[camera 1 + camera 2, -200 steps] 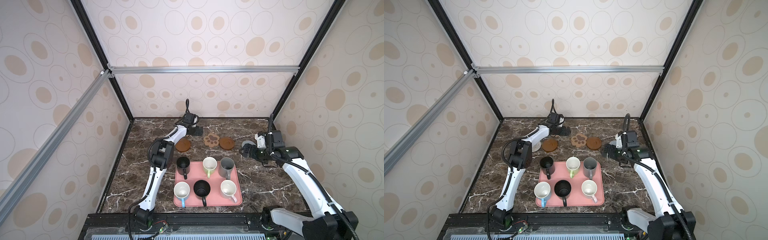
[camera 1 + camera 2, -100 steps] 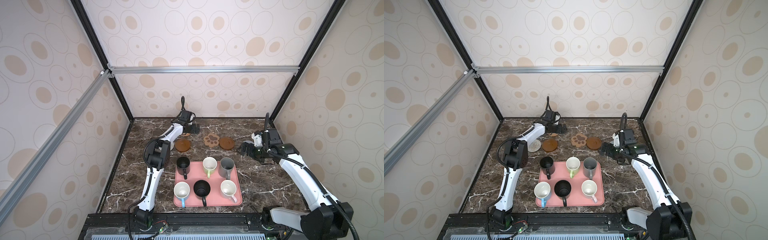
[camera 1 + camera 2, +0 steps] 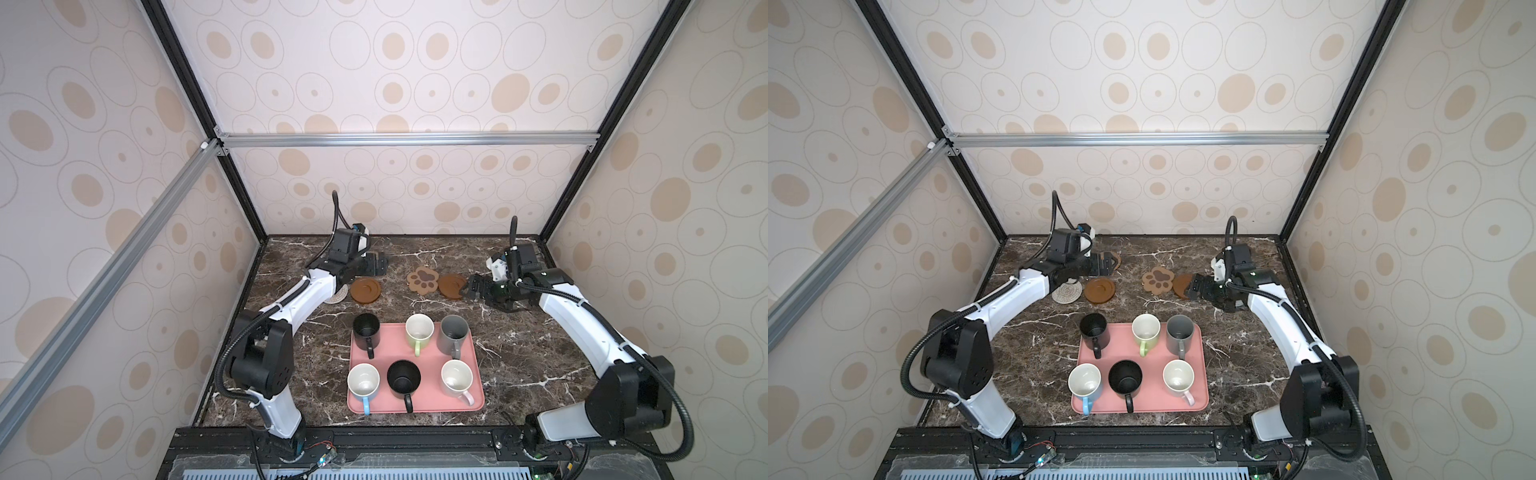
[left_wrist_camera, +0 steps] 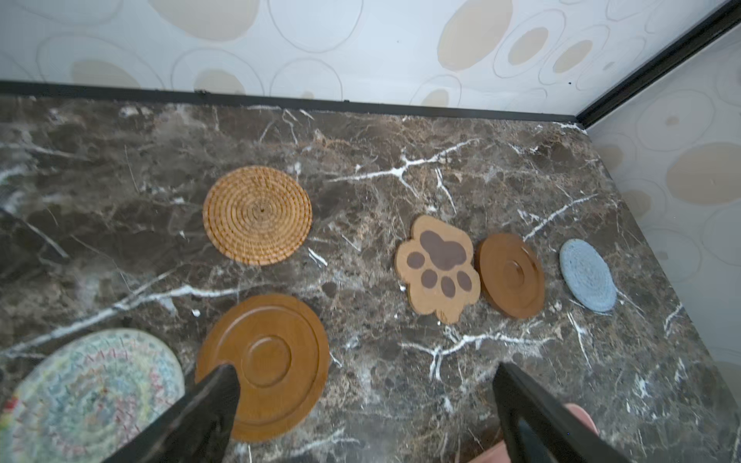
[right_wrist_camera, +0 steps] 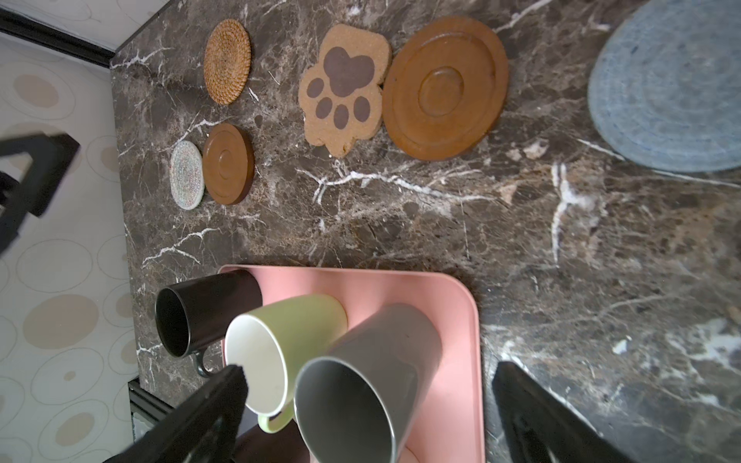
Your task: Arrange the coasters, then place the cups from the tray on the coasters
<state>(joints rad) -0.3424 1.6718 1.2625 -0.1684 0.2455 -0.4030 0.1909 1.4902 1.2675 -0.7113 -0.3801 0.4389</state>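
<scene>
Coasters [image 4: 256, 214] lie scattered on the table [image 4: 401, 381]; the left tool [image 4: 363, 368] and right tool [image 5: 369, 366] both gape wide, gripping nothing.

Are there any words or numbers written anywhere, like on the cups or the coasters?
No words, numbers or labels can be read anywhere.
The cups, the pink tray and the round coasters are plain.
The paw-shaped coaster has only a brown paw picture, no letters.
The walls show only oval patterns.
</scene>
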